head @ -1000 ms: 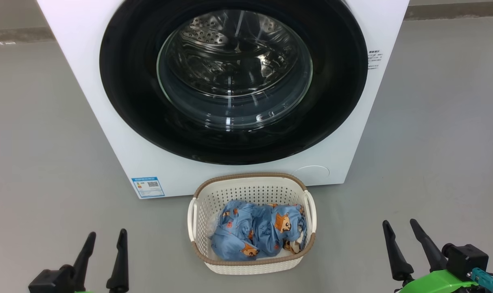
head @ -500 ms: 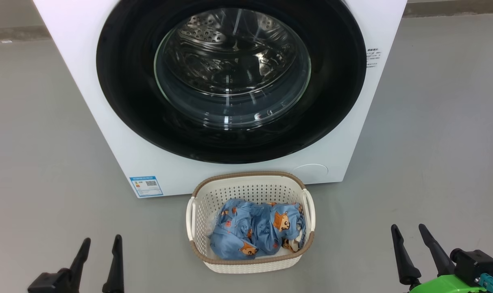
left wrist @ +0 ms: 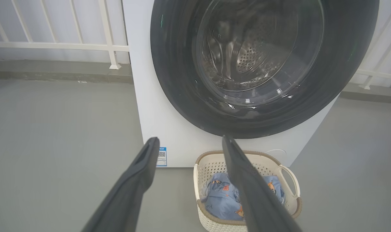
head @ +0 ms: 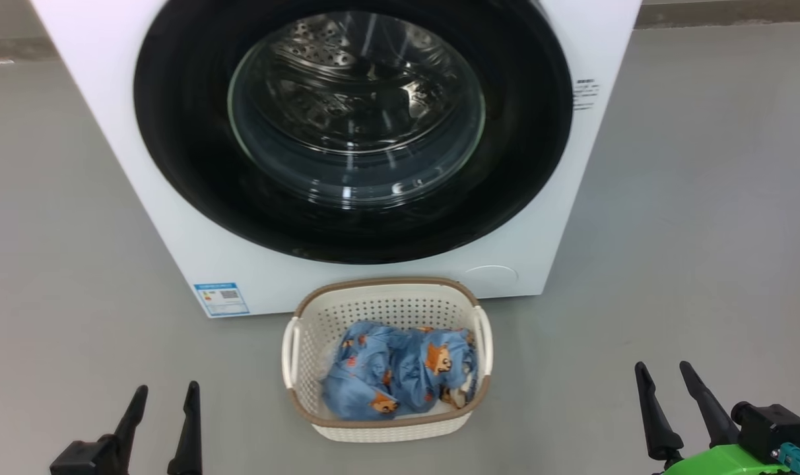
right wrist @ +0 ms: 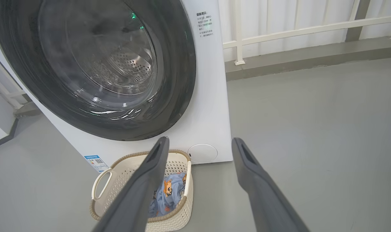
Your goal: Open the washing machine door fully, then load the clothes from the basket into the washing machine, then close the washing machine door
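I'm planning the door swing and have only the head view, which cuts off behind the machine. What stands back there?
Observer: In the left wrist view, a white railing on a raised kerb runs behind the washing machine.
Operator: On the other side too?
Observer: Yes, the right wrist view shows more railing there.
Operator: Any sign of power?
Observer: Small green lights glint near the top of the washing machine door. I cannot tell more.

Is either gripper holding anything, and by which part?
Nothing is held: left gripper and right gripper are open and empty; clothes lie in the basket.
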Robot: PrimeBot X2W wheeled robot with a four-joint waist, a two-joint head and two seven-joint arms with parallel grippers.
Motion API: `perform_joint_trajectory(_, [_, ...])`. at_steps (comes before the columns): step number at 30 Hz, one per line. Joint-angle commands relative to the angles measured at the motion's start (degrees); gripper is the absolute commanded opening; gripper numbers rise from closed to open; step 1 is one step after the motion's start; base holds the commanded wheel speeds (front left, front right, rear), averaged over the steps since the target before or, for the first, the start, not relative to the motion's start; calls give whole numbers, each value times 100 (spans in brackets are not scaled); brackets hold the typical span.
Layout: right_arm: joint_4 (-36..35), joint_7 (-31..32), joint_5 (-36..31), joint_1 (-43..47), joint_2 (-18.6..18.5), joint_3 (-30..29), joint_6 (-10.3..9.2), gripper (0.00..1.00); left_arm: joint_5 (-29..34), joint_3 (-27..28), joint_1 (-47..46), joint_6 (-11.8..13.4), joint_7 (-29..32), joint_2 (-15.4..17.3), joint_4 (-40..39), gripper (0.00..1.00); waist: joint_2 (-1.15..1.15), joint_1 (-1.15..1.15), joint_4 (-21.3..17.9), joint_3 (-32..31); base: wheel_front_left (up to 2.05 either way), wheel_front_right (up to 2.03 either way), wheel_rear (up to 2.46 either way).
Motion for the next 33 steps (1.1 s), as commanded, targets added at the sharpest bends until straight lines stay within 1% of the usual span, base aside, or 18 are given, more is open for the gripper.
perform_joint_trajectory(1, [-147, -74, -96, -93, -58, 130, 9, 100, 62, 192, -263, -15, -52, 88, -133, 100, 0, 0, 9, 2, 119, 119, -237])
perform_joint_trajectory(16, [-137, -74, -92, -98, -54, 147, 9, 100, 31, 199, -250, -15, -52, 107, -115, 100, 0, 0, 6, -35, 123, 123, -246])
perform_joint_trajectory(20, [-143, -74, -86, -89, -61, 160, 9, 100, -98, 203, -226, -15, -52, 80, -255, 100, 0, 0, -1, -40, 105, 105, -211])
perform_joint_trajectory(26, [-141, -74, -89, -78, -72, 163, 9, 100, -189, 178, -196, -15, -52, 110, -317, 100, 0, 0, 4, -40, 66, 66, -132])
perform_joint_trajectory(33, [-140, -74, -78, -88, -67, 165, 9, 100, -177, 170, -170, -15, -52, 74, -356, 100, 0, 0, 13, -41, 19, 19, -39])
